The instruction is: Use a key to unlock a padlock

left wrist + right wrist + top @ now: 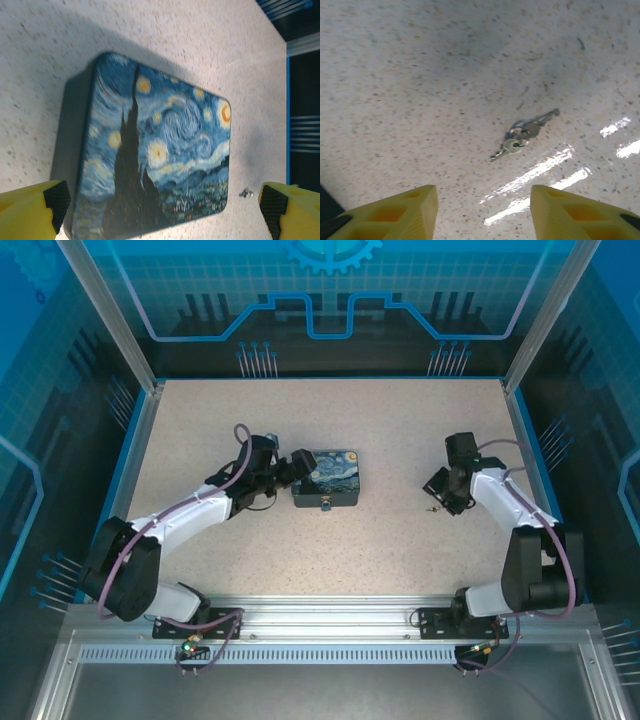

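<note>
Right wrist: glare-streaked speckled tabletop (420,75), the key (522,135) ahead of the right gripper's (481,196) parted fingers. Left gripper (165,200) gapes wide before the painted box (155,145); blue-lit walls (320,300) enclose.

1. Table (200,440): pale, speckled top with blue edging along its far and side borders.
2. Box (326,478): flat and rectangular, lid painted with a swirling night sky; rests near the table's middle.
3. Key (520,140): small, dull metal, flat on the bare top at about 4 o'clock from the box, well apart from it.
</note>
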Motion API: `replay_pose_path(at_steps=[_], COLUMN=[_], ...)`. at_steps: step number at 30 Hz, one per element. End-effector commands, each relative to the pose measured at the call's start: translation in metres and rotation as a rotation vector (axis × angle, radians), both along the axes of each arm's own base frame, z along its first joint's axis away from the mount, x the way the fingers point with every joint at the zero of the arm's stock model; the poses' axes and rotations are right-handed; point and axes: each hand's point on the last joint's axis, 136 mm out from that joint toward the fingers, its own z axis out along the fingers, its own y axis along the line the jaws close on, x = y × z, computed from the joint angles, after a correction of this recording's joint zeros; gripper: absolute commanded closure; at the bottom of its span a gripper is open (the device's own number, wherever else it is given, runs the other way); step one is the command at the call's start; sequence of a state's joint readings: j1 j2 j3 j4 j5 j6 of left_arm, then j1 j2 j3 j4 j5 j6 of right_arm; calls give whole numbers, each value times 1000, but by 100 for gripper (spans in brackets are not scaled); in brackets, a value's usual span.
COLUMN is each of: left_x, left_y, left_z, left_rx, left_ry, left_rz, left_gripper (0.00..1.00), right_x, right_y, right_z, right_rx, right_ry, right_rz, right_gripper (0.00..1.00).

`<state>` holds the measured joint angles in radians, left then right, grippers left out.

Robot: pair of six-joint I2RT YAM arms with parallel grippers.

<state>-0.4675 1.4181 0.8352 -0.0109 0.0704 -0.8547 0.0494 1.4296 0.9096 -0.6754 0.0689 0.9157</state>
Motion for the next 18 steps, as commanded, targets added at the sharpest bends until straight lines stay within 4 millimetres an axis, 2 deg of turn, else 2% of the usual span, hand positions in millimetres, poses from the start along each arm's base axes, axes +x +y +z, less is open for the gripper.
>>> replay_pose_path(at_steps=[1,3,5,18], left_x=[-7,-9,-11,-13], left_y=[-11,-19,-24,-31], left_z=[5,5,6,0], left_rx=[14,14,11,-10], left_ry=[-9,-10,-11,-6], left_rz=[-41,-60,-74,-92], left_gripper=[1,1,1,1], right_x=[-8,-7,-7,-4], right_y=[-6,-8,-8,-21], right_z=[-12,-20,-24,-40], right_rx=[-12,-20,-24,-79], right_ry=[87,119,139,206], right_rz=[-46,-59,-69,-112], right_gripper=[53,59,60,60])
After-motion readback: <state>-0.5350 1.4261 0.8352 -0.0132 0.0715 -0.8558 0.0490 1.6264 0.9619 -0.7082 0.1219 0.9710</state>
